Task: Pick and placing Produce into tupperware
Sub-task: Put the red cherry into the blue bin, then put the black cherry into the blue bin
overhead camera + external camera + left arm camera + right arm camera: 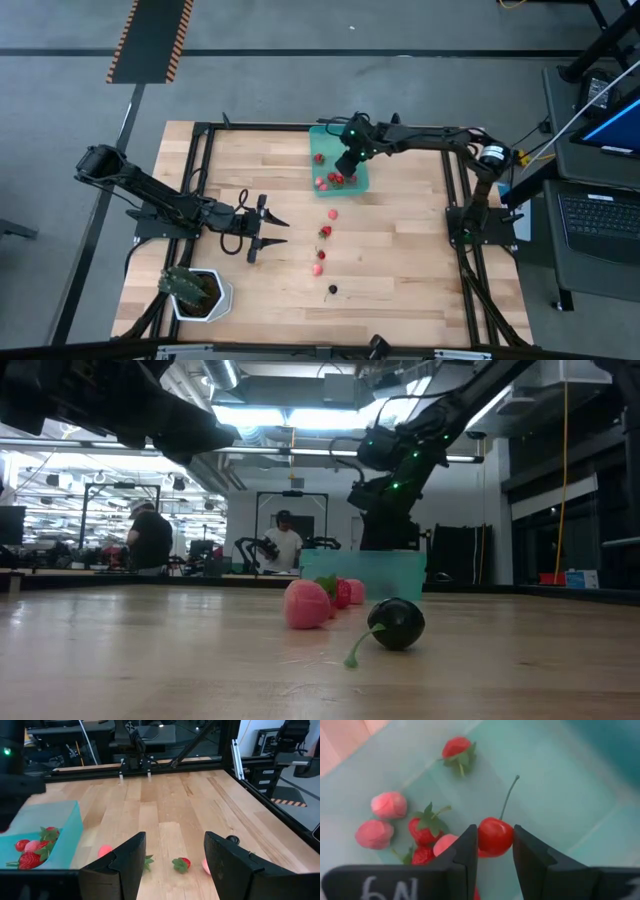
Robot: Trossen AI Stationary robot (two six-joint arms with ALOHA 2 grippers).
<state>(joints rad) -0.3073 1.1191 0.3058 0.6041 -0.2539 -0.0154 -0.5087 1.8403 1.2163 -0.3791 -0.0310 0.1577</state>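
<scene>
A grey concrete floor (pixel 300 80) surrounds the wooden worktop (pixel 400 250). A hazard-striped mat (pixel 150 40) lies at eleven o'clock, a laptop (pixel 600 215) at three. Behind, two people (pixel 150 540) work under bright ceiling lights (pixel 300 415).

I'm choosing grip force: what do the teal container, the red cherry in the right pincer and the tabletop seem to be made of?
Teal container: likely thin translucent plastic, smooth; the light table shows through its wall.
Red cherry: probably plastic imitation fruit, glossy skin with a highlight and a thin stem; the right pincer grips it.
Tabletop: pale wood, butcher-block style, with visible strips and a satin finish.
</scene>
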